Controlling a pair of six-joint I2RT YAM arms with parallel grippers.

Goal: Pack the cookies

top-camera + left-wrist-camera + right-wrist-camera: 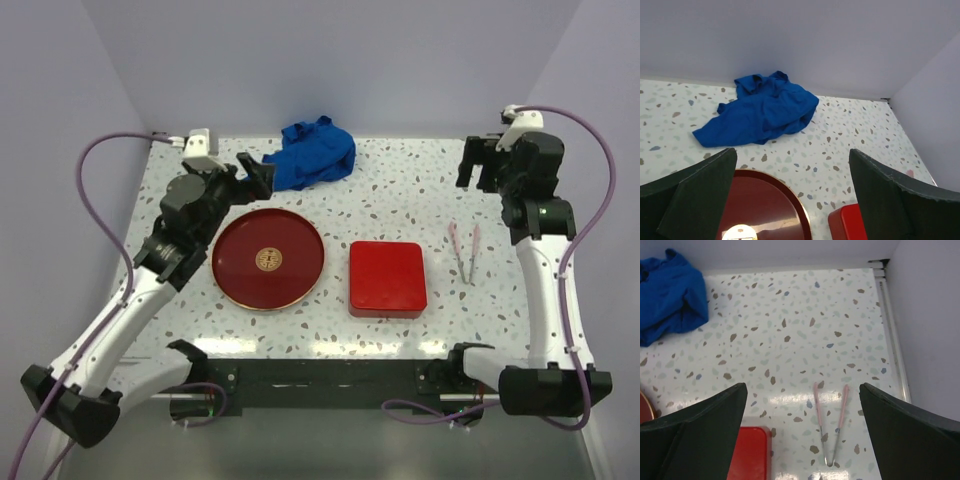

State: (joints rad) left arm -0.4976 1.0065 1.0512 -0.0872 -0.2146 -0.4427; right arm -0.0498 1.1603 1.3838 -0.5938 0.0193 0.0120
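No cookies show in any view. A dark red round plate (232, 268) lies left of centre, bare except for its gold emblem (269, 259). A closed red square box (388, 278) sits to its right. Pink-tipped metal tongs (464, 255) lie right of the box. My left gripper (255, 176) is open and empty above the plate's far edge; its view shows the plate (765, 205) and a box corner (847, 225). My right gripper (478, 164) is open and empty, raised behind the tongs (830, 430), with the box (747, 455) at lower left.
A crumpled blue cloth (315, 152) lies at the back of the table, just right of my left gripper; it also shows in the left wrist view (760, 112) and the right wrist view (670, 295). Lilac walls enclose the speckled table on three sides.
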